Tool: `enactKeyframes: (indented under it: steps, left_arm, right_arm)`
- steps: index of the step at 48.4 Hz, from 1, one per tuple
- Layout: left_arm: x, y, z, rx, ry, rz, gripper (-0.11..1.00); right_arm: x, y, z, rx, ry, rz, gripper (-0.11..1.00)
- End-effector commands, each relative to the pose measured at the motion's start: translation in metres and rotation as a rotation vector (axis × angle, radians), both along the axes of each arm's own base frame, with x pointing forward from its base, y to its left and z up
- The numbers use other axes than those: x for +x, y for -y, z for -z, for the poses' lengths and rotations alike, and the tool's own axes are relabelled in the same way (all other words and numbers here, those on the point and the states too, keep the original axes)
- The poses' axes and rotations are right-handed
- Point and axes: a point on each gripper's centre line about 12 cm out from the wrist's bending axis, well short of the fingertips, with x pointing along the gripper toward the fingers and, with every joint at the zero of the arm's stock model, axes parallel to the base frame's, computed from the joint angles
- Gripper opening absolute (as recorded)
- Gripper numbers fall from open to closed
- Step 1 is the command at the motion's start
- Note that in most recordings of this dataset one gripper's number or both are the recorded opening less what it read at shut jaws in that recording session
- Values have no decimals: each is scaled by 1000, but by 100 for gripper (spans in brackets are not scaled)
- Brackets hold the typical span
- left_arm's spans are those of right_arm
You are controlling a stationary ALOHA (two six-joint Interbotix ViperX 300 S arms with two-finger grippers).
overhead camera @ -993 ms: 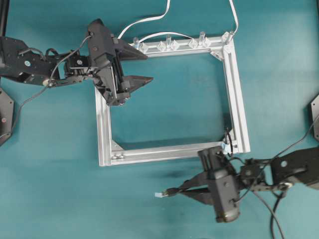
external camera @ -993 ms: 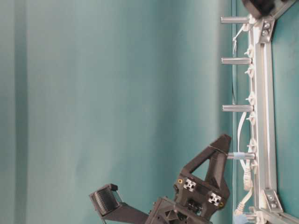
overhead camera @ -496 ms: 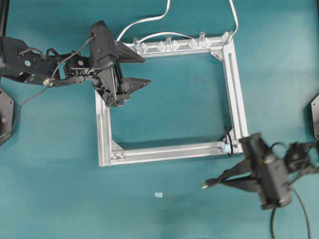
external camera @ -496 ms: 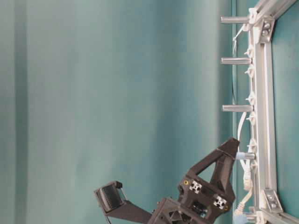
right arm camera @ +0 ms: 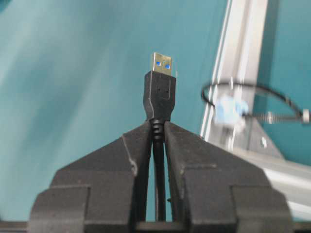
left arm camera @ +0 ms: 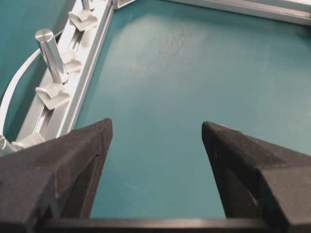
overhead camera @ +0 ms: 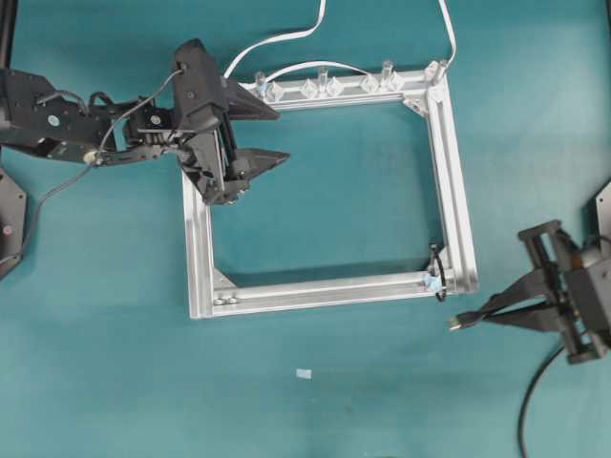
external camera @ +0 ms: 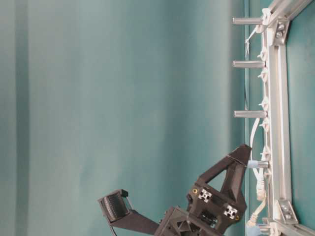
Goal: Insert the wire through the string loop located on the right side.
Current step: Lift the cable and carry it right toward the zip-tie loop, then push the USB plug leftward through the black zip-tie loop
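- The silver aluminium frame [overhead camera: 456,181] is lying flat on the teal table [overhead camera: 325,401], its near-right corner sitting just beyond the right gripper's fingertips.
- The left gripper [overhead camera: 272,134] is hovering over the frame's far-left corner with its fingers [left arm camera: 73,155] spread wide and grasping nothing; only bare table is showing between them.
- The right gripper [overhead camera: 482,318] is sitting off the frame's right side, its fingers [right arm camera: 141,155] clenched on the wire [right arm camera: 159,104] just behind the plug.
- The wire's plug is sticking out past those fingertips, pointing left past the near side of the frame corner without touching it.
- The string loop [right arm camera: 252,102] is hanging round the frame bar, ahead of the fingertips and to the left of the plug and farther back, apart from it.
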Motion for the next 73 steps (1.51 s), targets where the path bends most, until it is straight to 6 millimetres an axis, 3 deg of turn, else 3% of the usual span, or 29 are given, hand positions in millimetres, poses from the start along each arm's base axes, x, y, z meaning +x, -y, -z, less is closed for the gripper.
enactKeyframes:
  steps: [1, 17, 73]
  left_arm:
    - [5, 0, -16, 6, 49, 0, 75]
    - [6, -1, -16, 6, 51, 0, 75]
    - [11, -2, -24, 11, 73, 0, 75]
  right_arm:
    - [-6, 3, -3, 14, 15, -3, 12]
    - [-23, 13, 3, 26, 8, -8, 12]
    - [-18, 40, 9, 11, -8, 139, 12]
